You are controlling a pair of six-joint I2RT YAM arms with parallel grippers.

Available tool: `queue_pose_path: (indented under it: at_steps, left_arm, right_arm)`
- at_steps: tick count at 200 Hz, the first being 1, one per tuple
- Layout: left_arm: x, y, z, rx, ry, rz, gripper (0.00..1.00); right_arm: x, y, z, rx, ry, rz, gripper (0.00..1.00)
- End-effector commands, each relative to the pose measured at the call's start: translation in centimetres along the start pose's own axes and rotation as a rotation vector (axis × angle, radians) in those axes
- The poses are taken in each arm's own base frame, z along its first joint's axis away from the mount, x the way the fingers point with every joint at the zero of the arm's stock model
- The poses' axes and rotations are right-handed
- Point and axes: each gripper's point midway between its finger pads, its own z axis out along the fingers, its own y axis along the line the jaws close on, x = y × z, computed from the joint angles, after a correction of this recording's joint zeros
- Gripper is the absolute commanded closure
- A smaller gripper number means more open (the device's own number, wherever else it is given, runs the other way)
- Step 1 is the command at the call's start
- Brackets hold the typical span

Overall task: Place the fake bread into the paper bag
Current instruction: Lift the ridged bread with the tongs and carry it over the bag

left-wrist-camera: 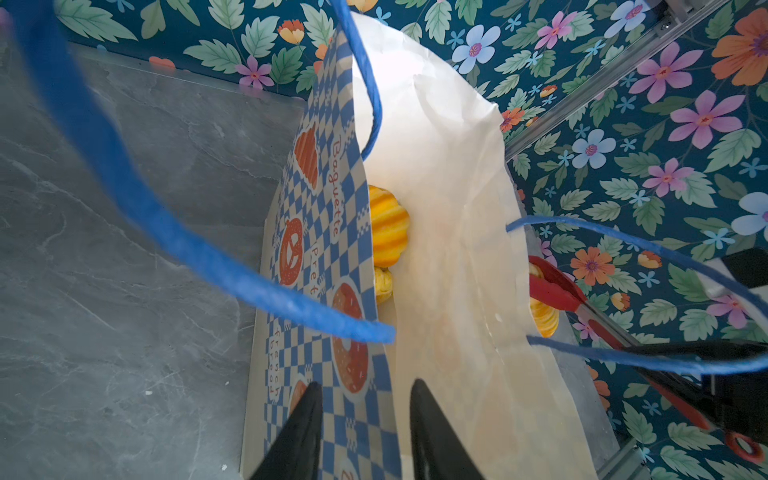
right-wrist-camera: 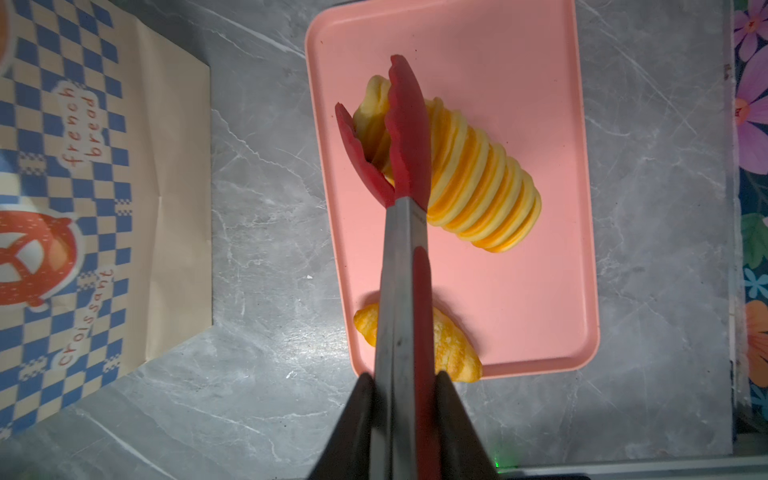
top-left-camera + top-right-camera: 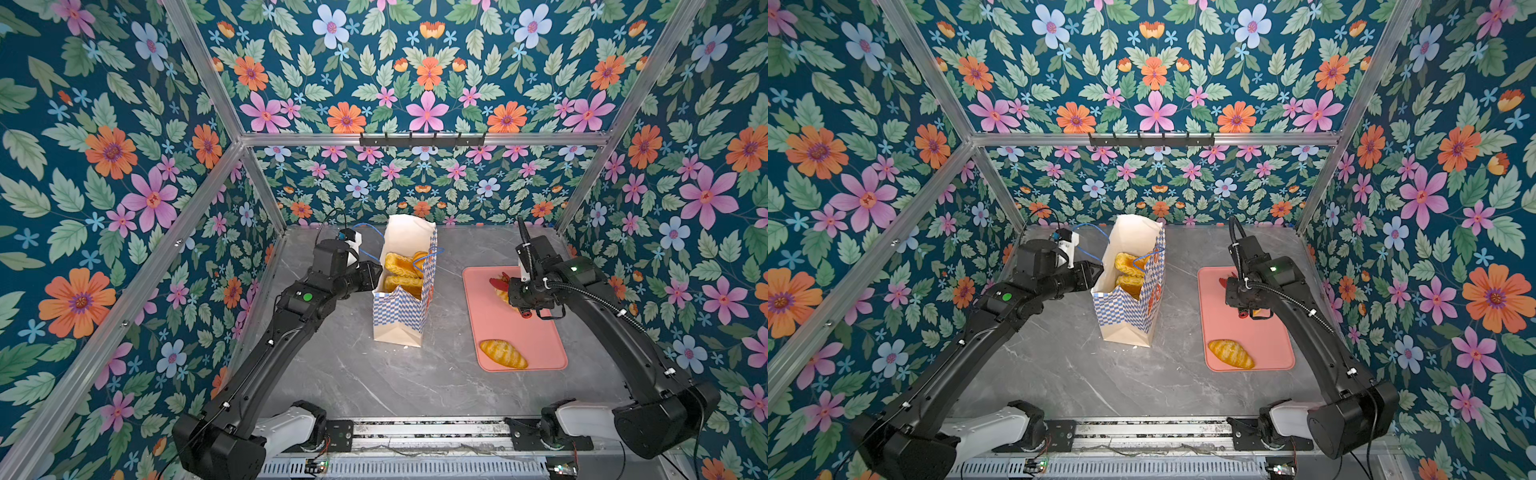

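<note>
The paper bag (image 3: 401, 316) stands upright mid-table, its mouth wide. Several pieces of fake bread (image 3: 401, 266) lie inside it, also in the left wrist view (image 1: 388, 226). My left gripper (image 1: 365, 382) is open at the bag's left rim, one finger outside the checkered wall and one inside. My right gripper (image 2: 404, 376) is shut on red-tipped tongs (image 2: 405, 270). The tong tips pinch one end of a ridged loaf (image 2: 482, 187) over the pink tray (image 2: 519, 62). Another loaf (image 3: 503, 354) lies at the tray's near edge.
Blue cord handles (image 1: 124, 187) loop up close to the left wrist camera. The tray (image 3: 532, 340) sits right of the bag with a strip of grey table (image 3: 446, 316) between them. Flowered walls and aluminium posts close in the sides and back.
</note>
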Motion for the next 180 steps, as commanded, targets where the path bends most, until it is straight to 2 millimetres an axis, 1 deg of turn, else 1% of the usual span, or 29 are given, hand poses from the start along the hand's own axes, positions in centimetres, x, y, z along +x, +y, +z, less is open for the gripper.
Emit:
queue_pose_path:
  at_steps: [1, 35, 62, 81, 119, 161, 180]
  left_arm:
    - [-0.5, -0.1, -0.1, -0.003, -0.009, 0.008, 0.66]
    - [-0.5, -0.1, 0.1, -0.005, -0.007, 0.007, 0.68]
    - [-0.1, 0.1, 0.5, -0.007, 0.007, 0.005, 0.62]
    - [-0.1, 0.0, 0.7, -0.002, 0.011, 0.002, 0.61]
    - [0.0, 0.0, 0.9, 0.003, 0.018, 0.0, 0.72]
    - [0.2, -0.1, 1.2, 0.012, 0.026, -0.006, 0.8]
    - [0.2, -0.2, 1.3, 0.016, 0.026, -0.007, 0.82]
  right_arm:
    - [-0.8, 0.7, -1.3, -0.045, -0.039, 0.008, 0.84]
    - [-1.6, 1.7, -3.9, -0.119, -0.09, 0.015, 0.84]
    - [-2.5, 2.9, -6.2, -0.197, -0.129, 0.017, 0.84]
    - [-3.3, 3.8, -7.8, -0.25, -0.158, 0.019, 0.84]
    - [-5.4, 5.8, -11.3, -0.358, -0.226, 0.019, 0.84]
    - [-8.1, 8.3, -15.2, -0.501, -0.306, 0.021, 0.85]
    - [-9.1, 9.5, -16.5, -0.566, -0.33, 0.02, 0.85]
